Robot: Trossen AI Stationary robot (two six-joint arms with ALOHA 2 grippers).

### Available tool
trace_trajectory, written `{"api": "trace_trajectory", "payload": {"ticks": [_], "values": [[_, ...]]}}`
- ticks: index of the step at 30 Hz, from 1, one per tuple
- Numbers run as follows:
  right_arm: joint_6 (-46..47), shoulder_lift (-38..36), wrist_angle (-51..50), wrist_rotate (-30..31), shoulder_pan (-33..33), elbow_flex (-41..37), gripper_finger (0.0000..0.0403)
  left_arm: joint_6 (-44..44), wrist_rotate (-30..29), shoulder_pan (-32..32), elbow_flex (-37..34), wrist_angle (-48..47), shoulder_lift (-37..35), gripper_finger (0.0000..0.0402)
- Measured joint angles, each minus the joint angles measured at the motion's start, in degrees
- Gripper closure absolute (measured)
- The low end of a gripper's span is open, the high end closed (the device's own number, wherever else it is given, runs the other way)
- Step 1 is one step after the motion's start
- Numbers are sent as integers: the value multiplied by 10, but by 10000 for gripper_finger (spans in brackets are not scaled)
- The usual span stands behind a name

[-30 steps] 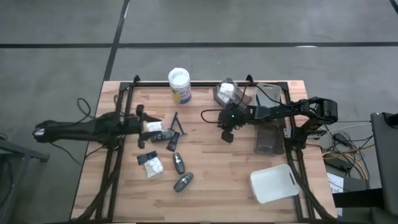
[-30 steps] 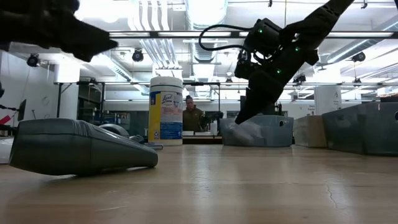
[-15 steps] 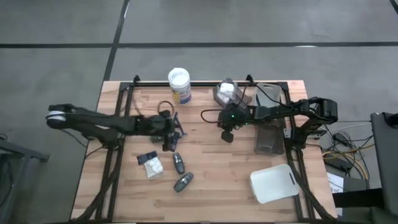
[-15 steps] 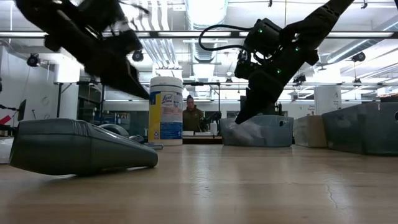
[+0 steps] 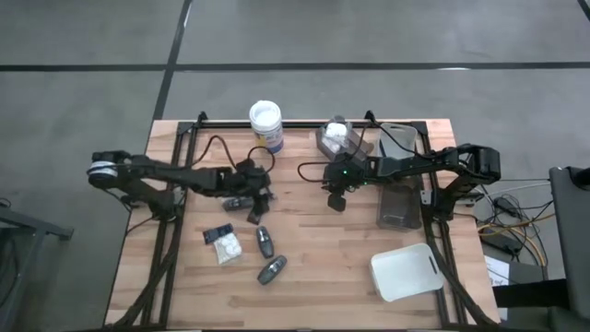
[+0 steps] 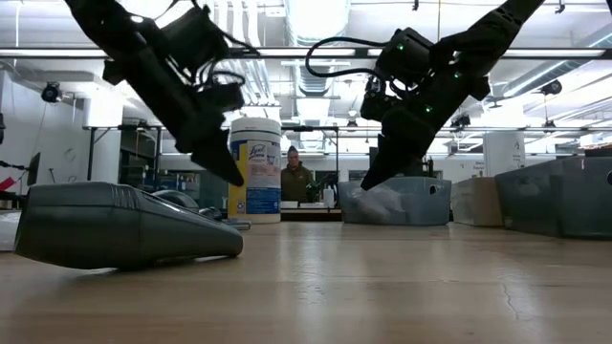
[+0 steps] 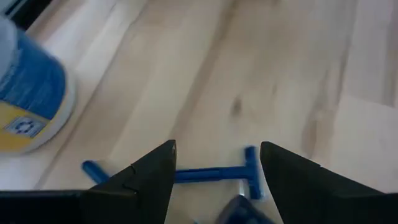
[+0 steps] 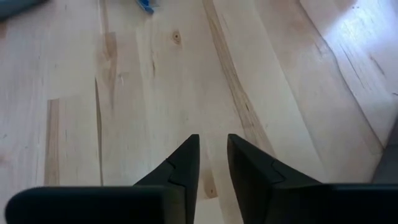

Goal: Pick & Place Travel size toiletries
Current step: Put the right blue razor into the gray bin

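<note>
Toiletries lie loose on the wooden table: a white packet (image 5: 226,245), three dark oval bottles (image 5: 265,242) (image 5: 272,269) and a blue T-shaped stick (image 7: 211,173). My left gripper (image 5: 261,195) hangs open just above that stick, tipped down, with its fingers (image 7: 149,171) on either side of it and touching nothing. My right gripper (image 5: 336,201) hovers over bare wood near the table's middle. Its fingertips (image 8: 212,140) stand a narrow gap apart with nothing between them. A grey tray (image 5: 334,138) at the far edge holds white packets.
A white-lidded jar (image 5: 265,124) with a blue-yellow label stands at the far edge, close to my left gripper. A dark tray (image 5: 398,205) and a white tray (image 5: 406,272) lie on the right side. One dark bottle (image 6: 124,225) fills the low view's left foreground.
My left gripper has swung from the table's left side toward the middle, tipped downward and sunk a good way. It now stands over the toiletries by the blue stick. Its fingers have stayed open.
</note>
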Motion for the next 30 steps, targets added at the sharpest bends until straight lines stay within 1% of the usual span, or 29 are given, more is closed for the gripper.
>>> {"api": "trace_trajectory", "payload": {"ticks": [3, 5, 11, 16, 20, 23, 30], "values": [[8, 0, 2, 0, 0, 0, 310, -17, 26, 13, -13, -9, 1, 163], [9, 0, 4, 0, 0, 0, 304, -29, 33, 18, -20, -21, 8, 163], [13, 0, 5, 0, 0, 0, 292, -35, 34, 21, -33, -7, 45, 163], [15, 0, 5, 0, 0, 0, 281, -34, 19, 22, -28, 6, 80, 163], [15, 0, 5, 0, 0, 0, 271, -31, 15, 22, -22, 9, 94, 163], [20, 0, 4, 0, 0, 0, 264, -15, 13, 23, -21, 23, 97, 163], [94, 0, 4, 0, 0, 0, 249, 71, 15, 26, -23, 83, 99, 163]]}}
